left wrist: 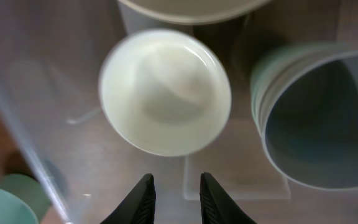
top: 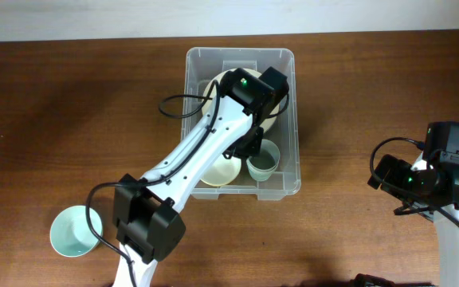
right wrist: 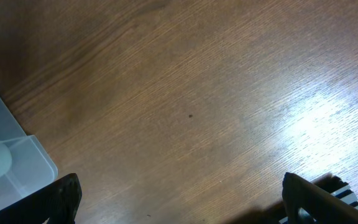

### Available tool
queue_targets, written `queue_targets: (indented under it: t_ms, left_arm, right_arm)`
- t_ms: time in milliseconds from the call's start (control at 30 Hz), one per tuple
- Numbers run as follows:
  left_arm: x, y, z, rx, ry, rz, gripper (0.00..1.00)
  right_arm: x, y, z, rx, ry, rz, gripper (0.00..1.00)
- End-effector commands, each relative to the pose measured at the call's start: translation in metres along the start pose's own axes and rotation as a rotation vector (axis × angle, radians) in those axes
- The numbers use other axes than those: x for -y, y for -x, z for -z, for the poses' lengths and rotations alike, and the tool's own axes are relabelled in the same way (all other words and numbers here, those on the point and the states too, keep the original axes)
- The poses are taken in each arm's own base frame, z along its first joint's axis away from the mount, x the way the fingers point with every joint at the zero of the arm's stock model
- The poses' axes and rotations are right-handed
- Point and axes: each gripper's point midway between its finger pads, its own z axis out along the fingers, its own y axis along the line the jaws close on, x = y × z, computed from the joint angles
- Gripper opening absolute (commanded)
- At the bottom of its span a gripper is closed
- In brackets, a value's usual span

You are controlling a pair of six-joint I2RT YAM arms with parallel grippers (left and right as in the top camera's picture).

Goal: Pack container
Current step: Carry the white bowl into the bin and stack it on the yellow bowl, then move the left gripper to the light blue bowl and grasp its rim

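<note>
Container (top: 196, 56) sits at upper centre of the overhead frame, with the left gripper (left wrist: 174, 198) above it. Its jaws are slightly parted with nothing between them, above a cream bowl (left wrist: 165, 93) beside a grey-green cup (left wrist: 316, 118). Best to spread wider, and keep clear of both rims. The right gripper (right wrist: 182, 202) hangs wide open over the table (right wrist: 185, 93) at far right, holding nothing.

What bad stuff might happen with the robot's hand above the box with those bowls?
1. The left gripper hangs a little open well above the small cream bowl. Coming down might nudge that bowl into the green cup next to it.
2. The arm's black cable loops close to the rim of the clear container. It might snag there and tug the container sideways.
</note>
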Motion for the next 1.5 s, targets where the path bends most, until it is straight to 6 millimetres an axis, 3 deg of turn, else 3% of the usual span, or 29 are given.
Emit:
queue_targets:
  t_ms: [0,100,167,300,433,467,533,600,667,867,1000,1067,1267,1467]
  left_arm:
    - [-0.042,0.024,0.057,0.217,0.071,0.066,0.26]
    - [-0.088,0.025,0.103,0.352,0.091,0.132,0.29]
    - [-0.126,0.009,0.126,0.388,0.096,0.211,0.30]
    - [-0.175,-0.024,0.151,0.422,0.055,0.333,0.30]
    - [-0.220,-0.077,0.148,0.402,0.068,0.504,0.33]
    - [-0.231,-0.090,0.142,0.385,0.090,0.557,0.40]
    - [-0.256,-0.121,0.120,0.332,0.137,0.704,0.71]
    - [-0.267,-0.134,0.100,0.294,0.150,0.770,0.77]
    - [-0.277,-0.141,0.068,0.242,0.141,0.845,0.82]
    - [-0.297,-0.131,-0.012,0.127,0.086,0.977,0.84]
    - [-0.308,-0.127,-0.052,0.025,0.085,1.019,0.84]
    - [-0.304,-0.126,-0.078,-0.070,0.047,1.027,0.84]
    - [-0.288,-0.136,-0.123,-0.190,0.022,1.041,0.83]
    - [-0.270,-0.169,-0.167,-0.262,0.010,1.092,0.83]
  right_arm:
    - [0.000,0.005,0.004,0.019,0.006,0.003,0.99]
    - [0.000,0.005,0.004,0.019,0.006,0.003,0.99]
    - [0.000,0.005,0.004,0.019,0.006,0.003,0.99]
    - [0.000,0.005,0.004,0.019,0.006,0.003,0.99]
    - [0.000,0.005,0.004,0.019,0.006,0.003,0.99]
    - [0.000,0.005,0.004,0.019,0.006,0.003,0.99]
    - [-0.001,0.005,0.004,0.020,0.007,0.003,0.99]
    - [-0.001,0.006,0.004,0.023,0.008,0.003,0.99]
    - [-0.001,0.006,0.004,0.023,0.008,0.003,0.99]
    - [-0.001,0.005,0.004,0.020,0.007,0.003,0.99]
    - [-0.001,0.005,0.004,0.020,0.007,0.003,0.99]
    - [-0.001,0.006,0.004,0.023,0.008,0.003,0.99]
    - [-0.001,0.006,0.004,0.023,0.008,0.003,0.99]
    - [-0.001,0.006,0.004,0.024,0.008,0.003,0.99]
